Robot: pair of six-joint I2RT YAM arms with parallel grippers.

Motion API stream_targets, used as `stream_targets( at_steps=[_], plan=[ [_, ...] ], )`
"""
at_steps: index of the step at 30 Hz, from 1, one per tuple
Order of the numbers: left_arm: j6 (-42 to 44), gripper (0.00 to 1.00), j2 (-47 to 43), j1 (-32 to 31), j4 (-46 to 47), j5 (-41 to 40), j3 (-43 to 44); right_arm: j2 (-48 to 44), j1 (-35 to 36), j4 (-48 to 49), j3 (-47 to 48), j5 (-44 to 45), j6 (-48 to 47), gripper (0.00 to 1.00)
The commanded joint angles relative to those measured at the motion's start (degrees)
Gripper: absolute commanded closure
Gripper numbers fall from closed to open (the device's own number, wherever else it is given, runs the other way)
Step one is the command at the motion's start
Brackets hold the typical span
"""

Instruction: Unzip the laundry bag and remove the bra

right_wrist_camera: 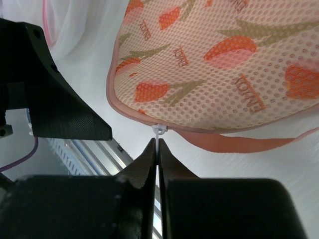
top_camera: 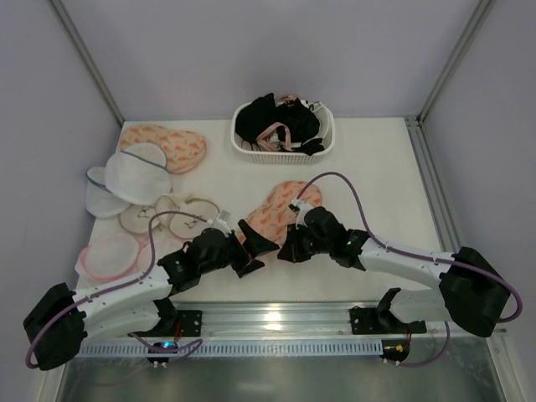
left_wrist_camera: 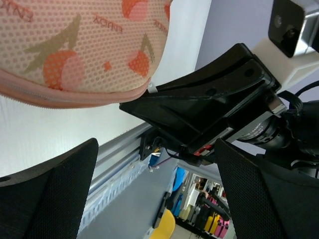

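Nearest, the right claw [right_wrist_camera: 157, 144] is clenched on the small white zip pull [right_wrist_camera: 159, 130] at the near rim of the laundry bag [right_wrist_camera: 224, 74], whose pink zip looks partly open there. Just left of it the left claw [top_camera: 254, 249] hangs released, jaws wide, beside the bag's near end. Left of that claw, cream round bags [top_camera: 180, 209] and white mesh bags [top_camera: 134, 176] lie on the table [top_camera: 377, 184], with a second printed bag [top_camera: 167, 144] farther off. Beyond the right claw, a white basket [top_camera: 327, 142] holds black garments [top_camera: 260, 117].
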Motion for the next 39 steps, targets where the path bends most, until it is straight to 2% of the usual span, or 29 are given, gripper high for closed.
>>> stream_targets(
  at_steps=[1, 7, 14, 18, 20, 21, 22, 24, 25, 27, 28, 30, 31, 33, 39],
  plan=[
    [-4.8, 0.01, 0.0, -1.8, 0.9, -4.9, -0.9, -0.9, 0.3, 4.8, 0.8, 0.8, 0.6, 0.96],
    [-8.6, 0.0, -1.7, -2.1, -0.3, -14.5, -4.4, -3.9, 0.7, 6.7, -0.9, 0.3, 0.2, 0.96],
    [-9.1, 0.01, -1.2, -2.1, 2.0, -26.4, -3.2, -5.4, 2.8, 6.0, -1.7, -0.2, -1.6, 0.96],
    [-8.6, 0.01, 1.6, -2.1, 4.3, -26.4, -1.2, -5.3, 4.0, 6.0, -2.2, -0.2, -1.9, 0.96],
    [-8.1, 0.05, 4.6, -2.1, 6.3, -25.6, 0.1, -5.3, 4.4, 6.3, -2.5, -0.2, -1.6, 0.96],
    [-8.1, 0.08, 5.6, -2.1, 7.2, -24.4, 0.3, -5.3, 4.4, 6.6, -2.6, -0.2, -1.6, 0.96],
    [-7.9, 0.17, 6.7, -2.1, 8.5, -23.8, 0.4, -5.3, 4.7, 6.6, -2.6, -0.1, -1.6, 0.96],
    [-7.6, 0.28, 9.5, -2.1, 13.2, -22.5, 0.1, -5.4, 4.9, 6.1, -2.6, 0.2, -1.7, 0.96],
    [-7.6, 0.41, 10.2, -2.0, 14.2, -22.2, 0.0, -5.6, 4.9, 5.8, -2.4, 0.4, -1.8, 0.97],
    [-7.3, 0.55, 11.5, -1.8, 15.4, -22.0, 0.1, -5.7, 5.0, 3.7, -2.1, 1.2, -2.2, 0.96],
    [-7.2, 0.69, 11.5, -1.5, 15.4, -22.1, 0.2, -5.8, 5.0, 2.6, -1.5, 1.8, -2.5, 0.96],
    [-6.8, 0.79, 11.3, -0.9, 14.7, -22.2, 0.2, -6.1, 5.0, -1.6, -0.8, 3.9, -3.1, 0.96],
    [-6.5, 0.88, 11.0, -0.6, 14.3, -22.1, 0.2, -6.1, 5.1, -3.2, 0.2, 4.9, -3.4, 0.96],
    [-5.8, 0.97, 10.1, 0.1, 12.7, -22.0, 0.4, -6.0, 5.1, -8.3, 1.3, 8.2, -4.1, 0.96],
    [-3.9, 0.99, 9.3, 3.6, 10.0, -19.7, 0.6, -5.0, 5.1, -20.7, 5.9, 19.2, -3.8, 0.96]
  ],
)
